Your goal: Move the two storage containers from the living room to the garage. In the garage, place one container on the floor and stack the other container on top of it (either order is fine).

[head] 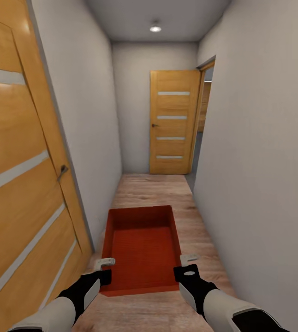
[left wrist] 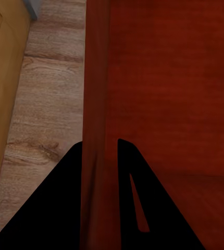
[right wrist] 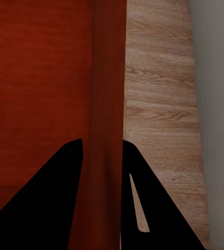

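Jaws of left gripper (head: 104, 263) and right gripper (head: 189, 258) each clamp 1 container (head: 142, 249) wall.
Transit step: hallway carry; next, drive toward the far door (head: 173, 122).

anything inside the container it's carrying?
The storage container looks empty: bare red bottom, each hand, left and right, clamped on a side wall. The floor under it is hidden.

One red-orange storage container (head: 142, 249) is in view, open-topped, with two grippers at its near end: the left gripper (head: 104, 263) and the right gripper (head: 188, 259), one on each side wall. Two orange-wood doors stand in the hallway, a near door (head: 20, 184) and a far door (head: 173, 122). One round ceiling light (head: 155, 28) glows overhead.
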You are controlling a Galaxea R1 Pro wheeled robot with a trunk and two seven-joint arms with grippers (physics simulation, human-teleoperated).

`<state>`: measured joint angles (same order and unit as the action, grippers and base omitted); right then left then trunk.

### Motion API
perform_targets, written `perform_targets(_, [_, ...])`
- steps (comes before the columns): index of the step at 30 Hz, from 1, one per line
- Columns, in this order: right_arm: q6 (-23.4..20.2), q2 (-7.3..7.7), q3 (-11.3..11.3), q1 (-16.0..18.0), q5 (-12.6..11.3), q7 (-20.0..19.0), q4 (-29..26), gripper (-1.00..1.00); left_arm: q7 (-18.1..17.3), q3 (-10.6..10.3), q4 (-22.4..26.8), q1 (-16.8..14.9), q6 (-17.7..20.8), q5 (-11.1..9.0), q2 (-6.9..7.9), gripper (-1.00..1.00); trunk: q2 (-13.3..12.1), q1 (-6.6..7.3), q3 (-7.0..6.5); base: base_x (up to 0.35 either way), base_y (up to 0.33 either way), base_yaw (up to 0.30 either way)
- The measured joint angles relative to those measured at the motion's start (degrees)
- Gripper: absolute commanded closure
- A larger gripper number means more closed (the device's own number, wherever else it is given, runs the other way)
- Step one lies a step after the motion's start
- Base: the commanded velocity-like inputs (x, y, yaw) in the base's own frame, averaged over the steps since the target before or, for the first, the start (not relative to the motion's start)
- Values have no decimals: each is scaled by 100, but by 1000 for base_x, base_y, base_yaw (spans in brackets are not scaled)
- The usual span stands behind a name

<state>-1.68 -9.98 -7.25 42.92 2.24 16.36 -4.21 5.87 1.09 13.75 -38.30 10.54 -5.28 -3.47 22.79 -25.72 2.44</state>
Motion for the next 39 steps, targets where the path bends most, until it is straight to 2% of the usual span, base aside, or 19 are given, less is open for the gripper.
perform_targets(39, [-1,-1,1,1,1,-1,1,100,-3,5,2,1,2,5,1,100,0,0,0,322,67,-3])
